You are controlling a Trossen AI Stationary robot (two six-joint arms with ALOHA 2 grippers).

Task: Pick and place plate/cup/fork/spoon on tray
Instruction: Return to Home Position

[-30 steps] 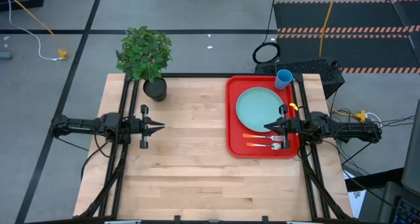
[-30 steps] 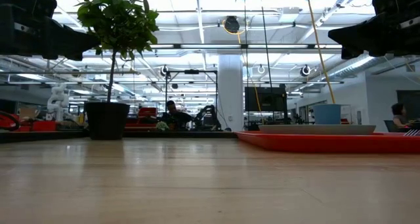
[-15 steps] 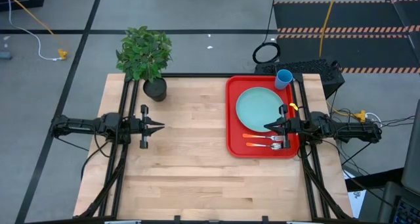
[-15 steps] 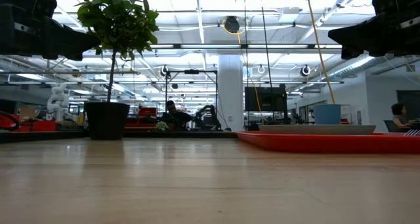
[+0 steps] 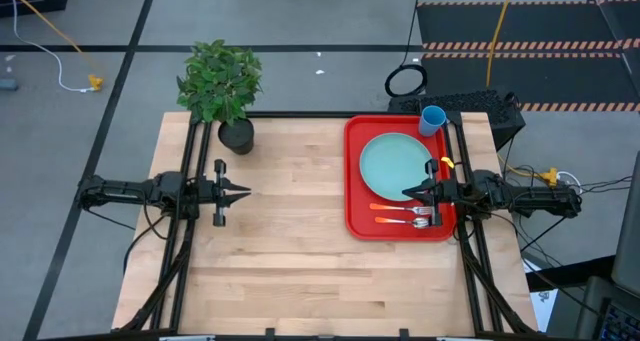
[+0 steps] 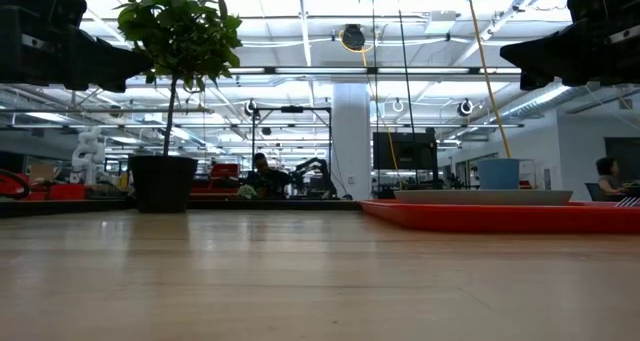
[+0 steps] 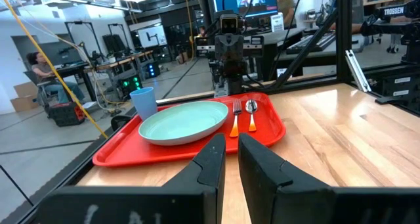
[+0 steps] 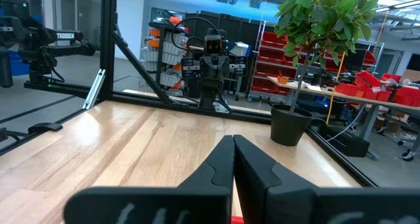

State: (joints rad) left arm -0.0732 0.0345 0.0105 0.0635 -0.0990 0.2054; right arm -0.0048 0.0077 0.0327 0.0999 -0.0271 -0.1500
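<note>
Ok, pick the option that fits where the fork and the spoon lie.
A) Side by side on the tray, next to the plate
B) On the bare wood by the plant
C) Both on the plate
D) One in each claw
A: the fork and the spoon lie parallel on the red tray, beside the plate and not on it.
</note>
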